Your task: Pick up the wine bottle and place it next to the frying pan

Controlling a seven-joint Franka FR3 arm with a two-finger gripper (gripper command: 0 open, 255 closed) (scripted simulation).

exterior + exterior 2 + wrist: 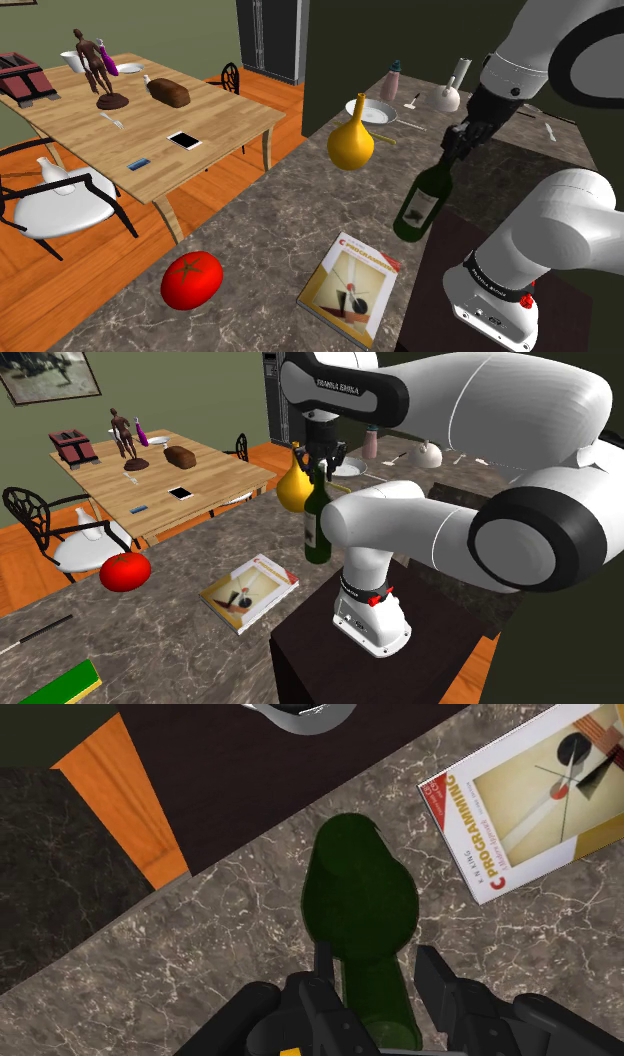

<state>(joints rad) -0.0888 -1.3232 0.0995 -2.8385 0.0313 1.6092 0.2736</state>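
Ok, gripper (455, 148) is around the neck of the wine bottle (424, 200), not yet closed onto the glass, nothing else in it. The wrist view backs that up: the black fingers (445, 989) flank the neck, and the dark green shoulder bulges out beyond them.

The bottle stands body-down under the hand, on the dark marbled table (270, 230) and close beside the robot's stand (310, 667), with the book (350, 288) lying near it. It leans a bit in the shoulder view but looks close to upright in the second exterior view, so part of that lean is probably camera roll. The base is still on the table.

The frying pan (378, 113) is the pale round one farther along the table, just past the yellow gourd vase (350, 140) and well apart from the bottle.

Handling, my read:
- It looks like glass: stiff, smooth, slippery and breakable.
- The weight sits low in the body, so a neck grip carries it like a pendulum.
- That grip is fine for transit, but quick moves could set the bottle swinging or let it creep through the fingers.
- The widening toward the shoulder gives a bit of a stop.

I'd go slow, route around the vase, and set the base flat beside the pan, off its handle. It's tall and narrow, so it would tip easily if released tilted.
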